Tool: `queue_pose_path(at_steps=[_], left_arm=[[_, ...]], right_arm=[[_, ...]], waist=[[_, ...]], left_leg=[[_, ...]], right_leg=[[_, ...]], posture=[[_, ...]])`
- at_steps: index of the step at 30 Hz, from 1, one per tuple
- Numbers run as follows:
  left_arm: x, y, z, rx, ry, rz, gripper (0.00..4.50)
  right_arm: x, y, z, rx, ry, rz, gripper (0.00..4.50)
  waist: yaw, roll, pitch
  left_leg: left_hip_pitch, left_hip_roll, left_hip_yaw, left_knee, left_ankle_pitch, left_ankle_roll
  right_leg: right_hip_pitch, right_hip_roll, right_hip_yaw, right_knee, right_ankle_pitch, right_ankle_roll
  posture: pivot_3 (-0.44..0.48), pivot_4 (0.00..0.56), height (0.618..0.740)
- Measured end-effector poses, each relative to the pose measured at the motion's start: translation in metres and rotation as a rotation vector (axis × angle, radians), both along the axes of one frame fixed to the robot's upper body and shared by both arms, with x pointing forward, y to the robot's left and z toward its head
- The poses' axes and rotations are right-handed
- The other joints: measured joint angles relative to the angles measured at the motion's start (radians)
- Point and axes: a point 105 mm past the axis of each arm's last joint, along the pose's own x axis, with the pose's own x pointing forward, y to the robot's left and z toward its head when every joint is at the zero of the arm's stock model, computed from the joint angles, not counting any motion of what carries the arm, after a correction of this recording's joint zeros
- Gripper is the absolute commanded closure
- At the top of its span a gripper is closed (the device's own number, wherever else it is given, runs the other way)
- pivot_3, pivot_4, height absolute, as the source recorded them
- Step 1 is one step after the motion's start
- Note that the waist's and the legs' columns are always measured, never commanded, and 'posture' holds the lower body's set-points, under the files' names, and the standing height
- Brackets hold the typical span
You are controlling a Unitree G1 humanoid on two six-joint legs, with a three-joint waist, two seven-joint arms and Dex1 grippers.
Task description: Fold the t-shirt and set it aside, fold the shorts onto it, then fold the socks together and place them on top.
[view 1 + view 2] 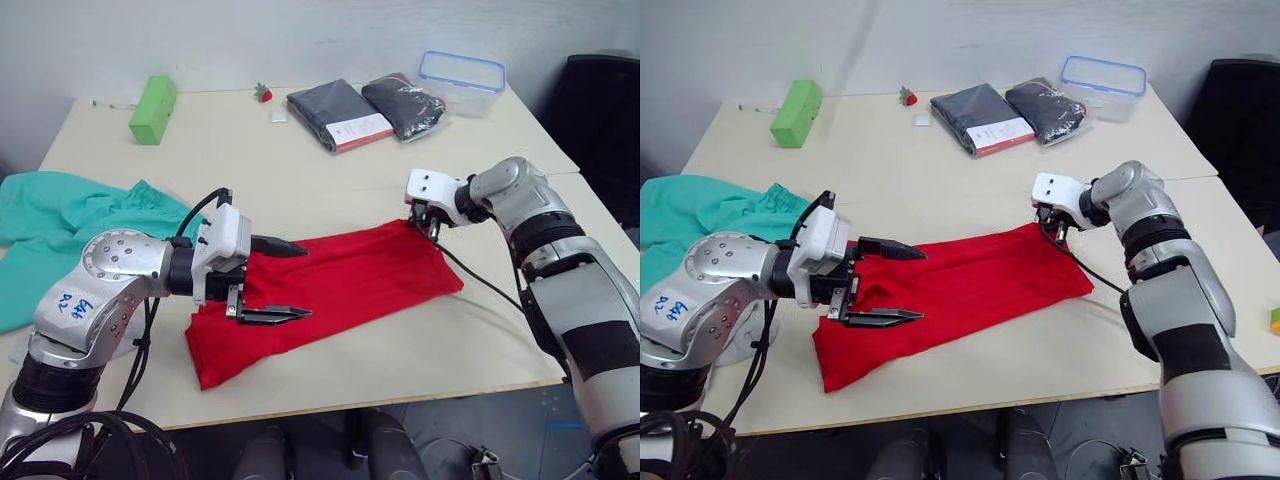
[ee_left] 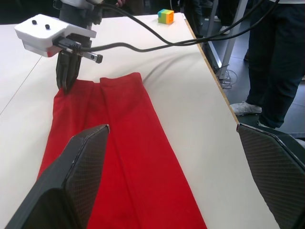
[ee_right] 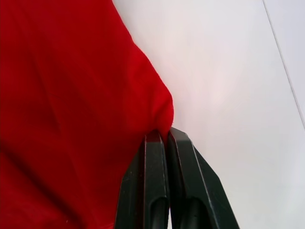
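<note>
Lies folded into a long red strip across the front of the pale bench (image 1: pixel 330 180): the t-shirt (image 1: pixel 340 290), soft cotton, smooth with a lengthwise crease. Pinched at its far right corner by the right claw (image 1: pixel 428 226), fingers (image 3: pixel 155 191) pressed together on a small peak of cloth. Hovers over the strip's left end with black tapered fingers spread wide and nothing between them: the left claw (image 1: pixel 285 280). Spread rumpled at the bench's left edge, partly hanging off, well apart from the strip: teal shorts (image 1: pixel 60 220). At the back: a green block (image 1: pixel 153 108), two dark packaged garments (image 1: pixel 365 112), a clear tub (image 1: pixel 462 82) with a blue rim. Seen from the left wrist, on the bench's far end: a small coloured cube (image 2: pixel 166 16); beside the bench, a person's legs (image 2: pixel 276 67).
</note>
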Motion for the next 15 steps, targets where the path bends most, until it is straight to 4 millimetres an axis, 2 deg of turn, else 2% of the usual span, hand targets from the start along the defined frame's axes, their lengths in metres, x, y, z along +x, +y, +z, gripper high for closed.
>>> queue_pose_path(at_steps=[2,7,10,12,14,15], left_arm=[[0.000,0.001,-0.002,0.001,0.005,0.006,0.00],[0.001,0.001,0.000,0.001,-0.003,0.006,0.00],[0.006,0.001,0.005,0.003,-0.025,-0.006,0.00],[0.017,0.001,0.007,0.010,-0.041,-0.005,0.00],[0.031,0.004,0.004,0.026,-0.042,0.016,0.00],[0.043,0.005,0.002,0.033,-0.038,0.033,0.00]], right_arm=[[0.002,-0.004,-0.001,-0.008,-0.026,-0.020,3.57],[0.004,-0.011,0.011,0.053,-0.073,-0.039,1.80],[0.000,-0.025,0.038,0.148,-0.119,-0.040,0.79],[-0.011,-0.039,0.052,0.218,-0.145,-0.052,0.10],[-0.028,-0.052,0.052,0.282,-0.124,-0.091,0.04],[-0.043,-0.057,0.045,0.326,-0.092,-0.123,0.04]], waist=[[0.001,0.001,0.000],[0.001,0.001,0.001],[0.005,0.005,0.003],[0.013,0.005,0.003],[0.019,0.005,0.003],[0.027,0.005,0.003]], left_leg=[[0.000,0.000,0.000,0.000,0.000,0.000],[0.000,0.000,0.000,0.000,0.000,0.000],[0.000,-0.001,-0.001,0.000,0.000,0.000],[-0.001,-0.001,-0.002,0.000,0.000,0.000],[0.000,-0.001,-0.002,0.001,0.000,0.000],[0.000,0.000,-0.002,0.001,0.000,0.000]], right_leg=[[0.000,0.000,0.000,0.000,0.000,0.000],[0.000,0.000,0.000,0.000,0.000,0.000],[0.000,0.001,0.000,0.000,0.000,0.000],[0.001,0.001,-0.002,-0.001,0.000,0.000],[0.001,0.003,-0.003,0.000,0.000,0.000],[0.001,0.003,-0.003,0.000,0.000,0.000]], posture=[[0.000,0.150,0.740],[0.000,0.150,0.740],[0.000,0.150,0.740],[0.000,0.150,0.740],[0.000,0.150,0.740],[0.000,0.150,0.740]])
